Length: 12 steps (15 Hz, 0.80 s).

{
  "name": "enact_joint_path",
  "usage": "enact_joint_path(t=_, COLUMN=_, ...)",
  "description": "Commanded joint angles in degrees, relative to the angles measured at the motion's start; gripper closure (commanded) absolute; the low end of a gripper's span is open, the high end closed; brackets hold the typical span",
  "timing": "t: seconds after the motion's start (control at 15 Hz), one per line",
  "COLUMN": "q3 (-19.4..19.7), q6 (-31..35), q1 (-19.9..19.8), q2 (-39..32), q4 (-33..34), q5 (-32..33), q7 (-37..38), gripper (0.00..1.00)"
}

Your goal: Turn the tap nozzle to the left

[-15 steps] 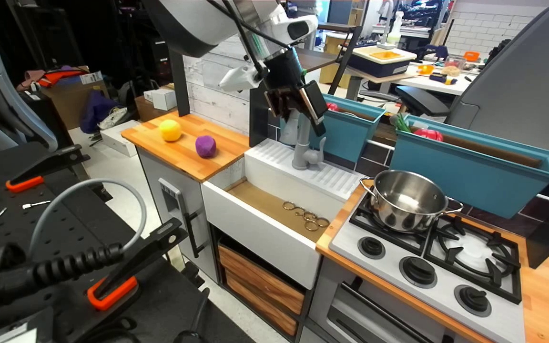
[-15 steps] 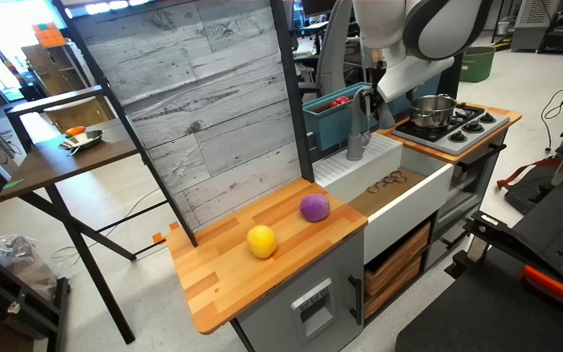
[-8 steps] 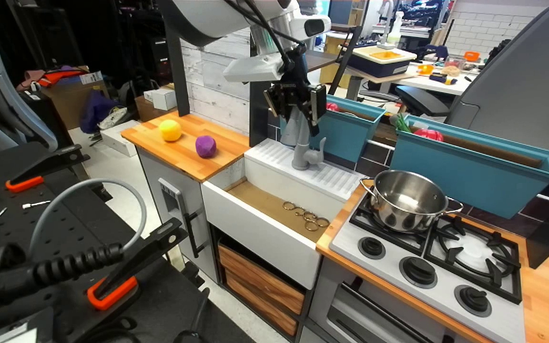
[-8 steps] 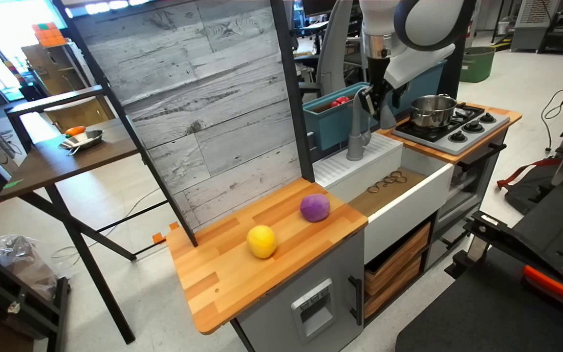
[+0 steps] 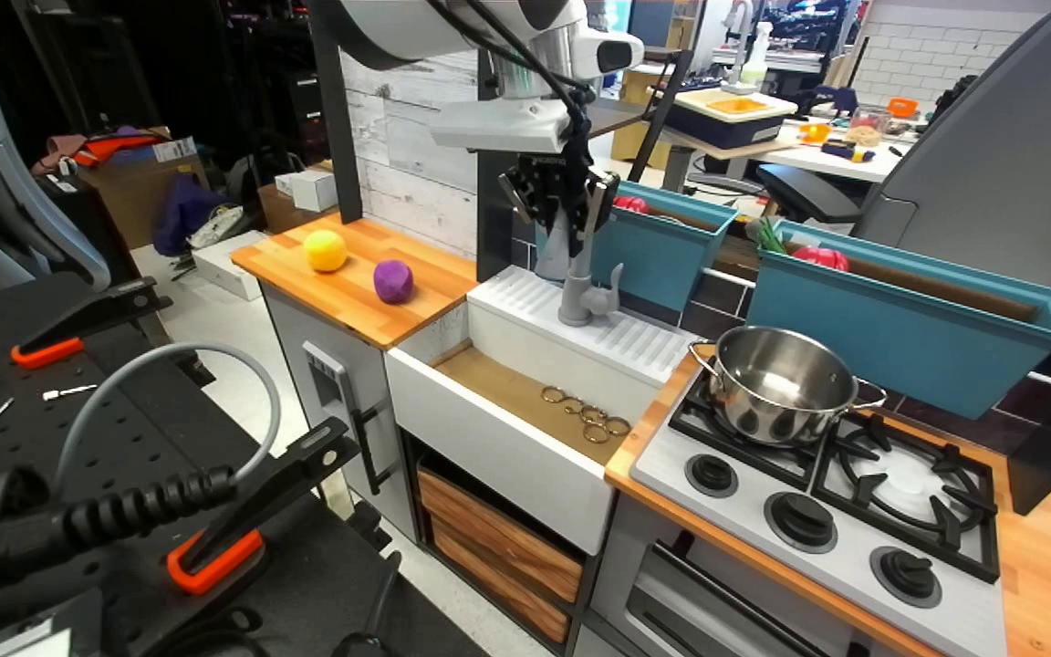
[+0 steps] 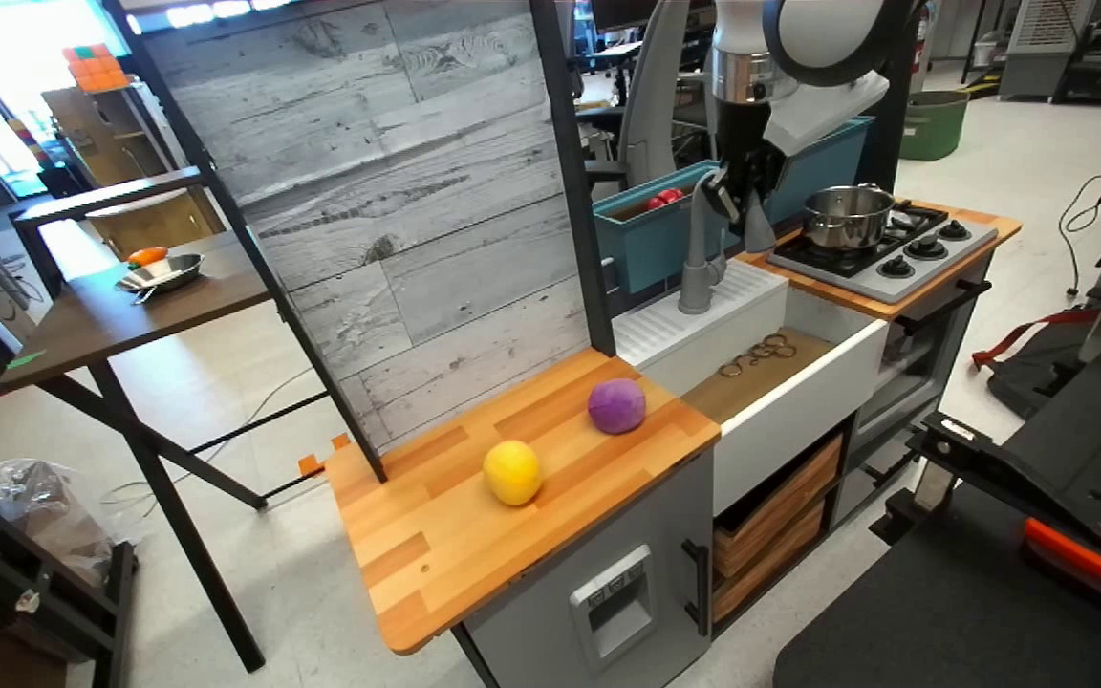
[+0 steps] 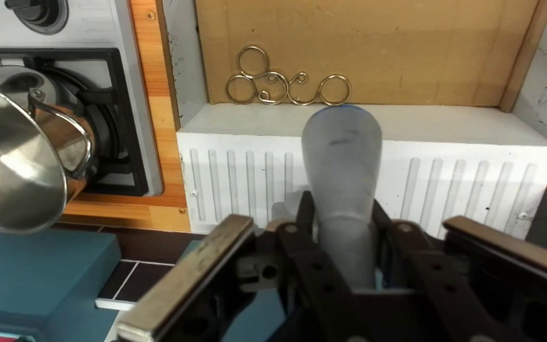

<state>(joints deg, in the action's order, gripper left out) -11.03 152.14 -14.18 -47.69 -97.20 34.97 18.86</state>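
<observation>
In the wrist view the grey tap nozzle [image 7: 342, 156] points away from me over the sink, flared at its end. My gripper [image 7: 342, 209] has its dark fingers [image 7: 306, 206] pressed in on either side of the spout, shut on it. Both exterior views show the same hold from outside: the gripper [image 5: 566, 226] sits high on the arched spout. Below it, the tap's post [image 6: 697, 272] rises from the sink ledge, with a small lever [image 5: 615, 285] at its side. The gripper hides the top of the arch in part.
A steel pot [image 5: 776, 383] stands on the stove beside the sink. Teal planters [image 5: 909, 310] line the back, one close behind the tap. Wire rings [image 7: 278, 88] lie in the sink. A purple ball [image 6: 616, 406] and a yellow ball [image 6: 512, 472] rest on the wooden counter.
The arm has swung to stand more upright over the spout. Its fingers have come together from wide open onto the nozzle, which looks to be in the same place.
</observation>
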Motion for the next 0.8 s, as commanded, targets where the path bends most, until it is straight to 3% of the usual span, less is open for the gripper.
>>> enact_joint_path(t=0.0, q3=6.5, q6=-4.4, q1=4.3, q2=7.4, q4=-9.0, q5=-10.3, q7=-8.8, gripper=0.94)
enact_joint_path(t=0.13, q3=12.0, q6=-3.2, q1=10.4, q2=8.9, q4=-11.3, q5=-12.3, q7=-2.2, gripper=0.94)
enact_joint_path(t=0.2, q3=9.8, q6=-3.7, q1=9.2, q2=8.6, q4=-11.8, q5=-7.1, q7=3.8, gripper=0.94)
enact_joint_path(t=0.47, q3=14.1, q6=0.7, q1=16.6, q2=7.9, q4=-14.3, q5=-6.9, q7=18.6, gripper=0.94)
enact_joint_path(t=0.53, q3=14.6, q6=2.3, q1=17.9, q2=7.9, q4=-14.9, q5=-7.6, q7=21.7, gripper=0.94)
enact_joint_path(t=0.6, q3=19.2, q6=5.3, q1=22.9, q2=7.4, q4=-15.3, q5=-13.7, q7=21.4, gripper=0.94)
enact_joint_path(t=0.73, q3=21.6, q6=7.4, q1=26.8, q2=6.4, q4=-15.3, q5=-17.3, q7=24.9, gripper=0.94)
